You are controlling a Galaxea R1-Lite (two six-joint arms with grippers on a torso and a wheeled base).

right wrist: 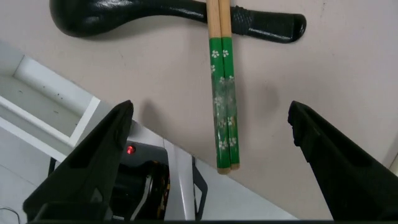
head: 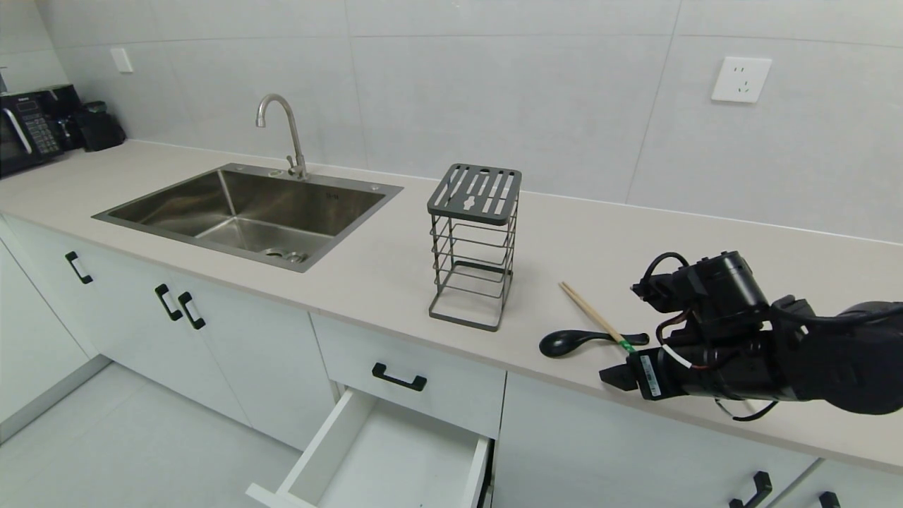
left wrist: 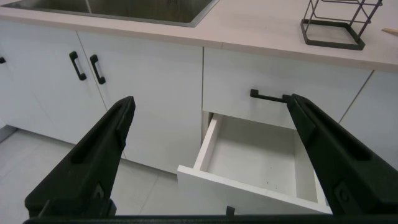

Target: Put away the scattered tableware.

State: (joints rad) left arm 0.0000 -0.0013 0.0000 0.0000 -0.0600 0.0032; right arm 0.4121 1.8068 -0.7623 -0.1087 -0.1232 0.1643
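A pair of wooden chopsticks [head: 596,317] with green ends [right wrist: 224,93] lies on the beige counter, crossing over the handle of a black spoon [head: 564,342] [right wrist: 124,15]. My right gripper [head: 615,376] [right wrist: 211,112] hovers at the counter's front edge, just over the green ends, open, with a finger on either side of them and not touching. The grey wire cutlery rack [head: 473,247] [left wrist: 333,25] stands upright to the left of the tableware. My left gripper [left wrist: 211,106] is open and holds nothing, low in front of the cabinets, facing the open drawer [left wrist: 249,190].
The white drawer [head: 321,441] under the counter is pulled out, its inside bare. A steel sink [head: 247,212] with a tap [head: 282,127] sits left of the rack. A microwave [head: 28,130] stands at the far left. A tiled wall with a socket [head: 741,79] runs behind.
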